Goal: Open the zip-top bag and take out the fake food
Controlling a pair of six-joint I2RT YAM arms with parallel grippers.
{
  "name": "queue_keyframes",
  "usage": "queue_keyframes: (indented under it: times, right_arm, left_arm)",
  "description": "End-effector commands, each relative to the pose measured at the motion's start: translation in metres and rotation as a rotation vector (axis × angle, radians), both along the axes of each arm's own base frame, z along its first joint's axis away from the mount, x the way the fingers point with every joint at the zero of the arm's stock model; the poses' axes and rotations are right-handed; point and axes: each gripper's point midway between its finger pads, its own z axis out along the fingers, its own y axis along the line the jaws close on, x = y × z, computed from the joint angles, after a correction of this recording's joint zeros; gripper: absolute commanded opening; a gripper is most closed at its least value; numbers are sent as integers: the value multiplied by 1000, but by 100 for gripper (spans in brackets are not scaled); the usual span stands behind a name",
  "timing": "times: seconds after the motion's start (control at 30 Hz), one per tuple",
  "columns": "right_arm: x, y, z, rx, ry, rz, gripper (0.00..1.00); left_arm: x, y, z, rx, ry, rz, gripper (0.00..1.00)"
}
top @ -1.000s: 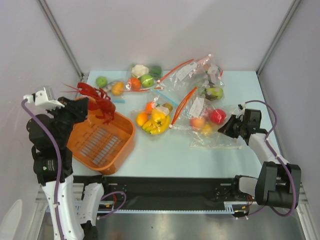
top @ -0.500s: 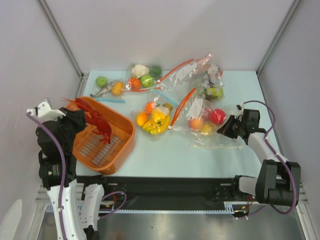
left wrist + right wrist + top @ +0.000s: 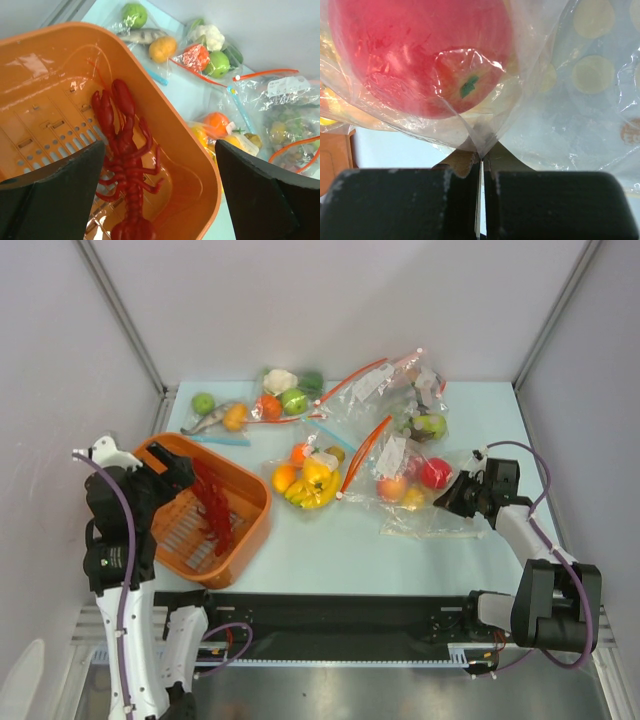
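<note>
**Top view.** The left gripper [image 3: 183, 476] hangs over the far-left part of the orange basket [image 3: 252, 525]. The lobster [image 3: 212, 508] lies inside the basket, which looks to be the drop point for removed food. The bag [image 3: 440, 522] lies on the right half of the table [image 3: 330, 545], with its zip strip [image 3: 366, 453] toward the centre. The right gripper [image 3: 452, 497] sits at the bag's right edge, probably anchoring the bag so that it does not slide while it is emptied. A red apple [image 3: 435, 472] and some paler fruit are inside the bag. From this height I cannot read the jaw state of either gripper, nor tell how far the mouth is parted.

**Left wrist view.** The fingers [image 3: 55, 200] are spread wide and grip nothing. The lobster [image 3: 125, 175] rests between them on the basket floor. Its near end is cut off by the lower frame edge. Whether the left finger brushes its legs cannot be made out.

**Right wrist view.** The jaws are pressed together on a fold of bag film [image 3: 580, 75]. The apple [image 3: 420, 55] bulges against the film just beyond them. The zip strip and the mouth lie outside this view, and the amount of film between the pads is hidden.
</note>
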Motion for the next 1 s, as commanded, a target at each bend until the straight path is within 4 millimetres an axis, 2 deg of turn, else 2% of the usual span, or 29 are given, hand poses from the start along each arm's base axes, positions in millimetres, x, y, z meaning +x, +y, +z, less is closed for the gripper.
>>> queue_keyframes:
  times: [0.0,0.13,0.27,0.37,0.4,0.47,0.5,0.53,0.6,0.63,0.67,0.73,0.77,0.8,0.83,0.87,0.9,0.93,0.97]
  right_arm:
    - [9,0,16,-14,-57,17,0]
    - [10,0,17,-13,-58,16,0]
    - [10,0,18,-15,-60,16,0]
    - [9,0,18,-17,-59,16,0]
    - [8,0,18,-17,-59,16,0]
    - [9,0,19,-19,-60,15,0]
    - [9,-1,19,-20,-60,14,0]
    - [9,-1,19,-20,-58,12,0]
    - [8,-2,19,-22,-58,10,0]
    - [9,-2,20,-20,-61,8,0]
    - [9,-2,20,-21,-59,7,0]
    - [8,-3,19,-23,-58,6,0]
    - [8,-3,19,-22,-57,4,0]
    - [9,-4,19,-21,-58,1,0]
    - [8,-3,19,-19,-57,1,0]
    - [9,-4,20,-20,-59,1,0]
    - [8,-5,20,-19,-58,-1,0]
    - [8,-5,21,-17,-60,-3,0]
    - [9,-5,21,-19,-63,-6,0]
  left_arm:
    - [0,5,36,73,-80,-4,98]
    - [9,5,60,127,-122,-37,96]
    - [30,-19,59,80,-146,-162,90]
    - [49,-49,53,71,-143,-253,88]
    - [52,-72,52,85,-140,-305,88]
    - [70,-99,49,110,-127,-369,88]
    - [72,-128,53,108,-147,-451,89]
    - [85,-146,46,116,-125,-503,88]
    - [92,-185,42,110,-126,-624,89]
    - [96,-206,51,99,-166,-702,88]
    - [109,-223,34,100,-126,-747,88]
    - [113,-258,40,68,-169,-881,82]
    - [119,-270,34,62,-160,-920,79]
    - [129,-285,16,53,-122,-954,72]
    - [133,-298,24,42,-144,-1001,69]
    - [139,-305,21,44,-139,-1018,67]
    - [148,-318,3,48,-96,-1040,65]
    - [154,-324,10,59,-116,-1051,61]
    - [158,-330,7,63,-108,-1065,58]
